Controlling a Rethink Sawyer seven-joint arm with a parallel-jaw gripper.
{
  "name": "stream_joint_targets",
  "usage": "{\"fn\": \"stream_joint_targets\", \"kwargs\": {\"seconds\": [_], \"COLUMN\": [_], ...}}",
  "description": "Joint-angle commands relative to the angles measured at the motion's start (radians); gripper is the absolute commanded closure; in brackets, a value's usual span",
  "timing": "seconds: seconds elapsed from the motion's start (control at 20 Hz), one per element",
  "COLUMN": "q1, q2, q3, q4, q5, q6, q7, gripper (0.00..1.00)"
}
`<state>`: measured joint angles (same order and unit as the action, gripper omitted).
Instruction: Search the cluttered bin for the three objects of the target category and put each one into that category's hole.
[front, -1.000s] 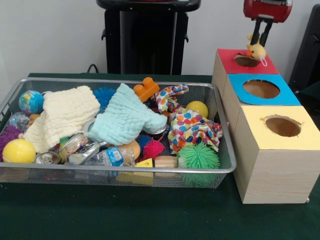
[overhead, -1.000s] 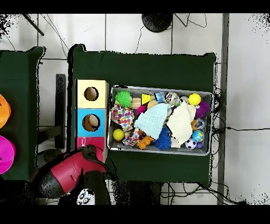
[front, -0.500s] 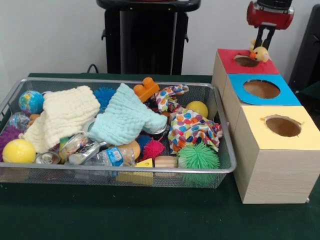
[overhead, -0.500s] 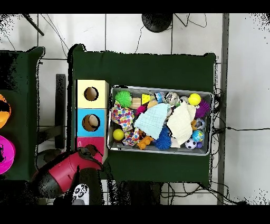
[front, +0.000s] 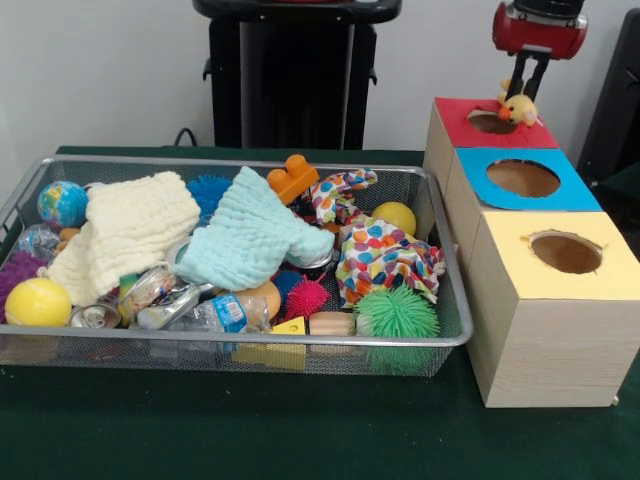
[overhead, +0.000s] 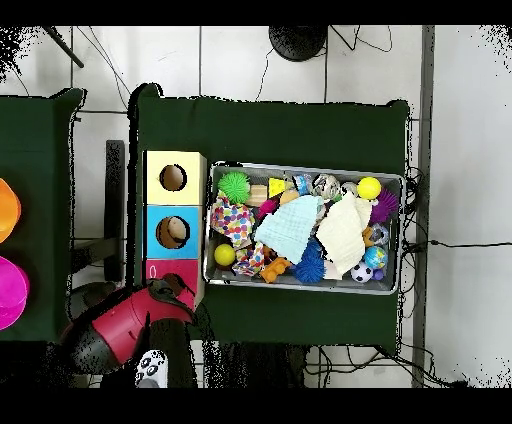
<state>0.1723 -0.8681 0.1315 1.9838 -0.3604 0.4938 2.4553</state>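
Note:
My gripper (front: 527, 93) hangs at the top right over the red-topped box (front: 458, 118), shut on a small yellow duck toy (front: 519, 109). The duck dangles just above the far edge of the red box's hole (front: 492, 122). In the overhead view the red arm (overhead: 125, 328) covers part of the red box (overhead: 165, 270), and the gripper itself is hidden under it. The wire bin (front: 240, 163) holds cloths, spiky balls, smooth balls, cans and blocks.
A blue-topped box (front: 580, 196) and a yellow-topped box (front: 515, 262) stand in a row with the red one, right of the bin. A cream cloth (front: 130, 230) and a light blue cloth (front: 250, 240) cover much of the bin's contents. A black stand (front: 290, 70) rises behind.
The gripper with the duck has moved slightly down over the red box's hole. The bin's contents have not moved.

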Motion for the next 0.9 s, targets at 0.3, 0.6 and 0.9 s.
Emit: {"fn": "stream_joint_targets", "kwargs": {"seconds": [0.3, 0.6, 0.9], "q1": [-0.029, -0.029, -0.04], "q2": [0.058, 0.048, 0.03], "q3": [-0.024, -0.042, -0.044], "q4": [-0.085, -0.101, -0.11], "q5": [-0.085, -0.111, -0.127], "q6": [0.067, 0.086, 0.123], "q7": [-0.039, -0.049, -0.074], "gripper": [1.0, 1.0, 1.0]}}
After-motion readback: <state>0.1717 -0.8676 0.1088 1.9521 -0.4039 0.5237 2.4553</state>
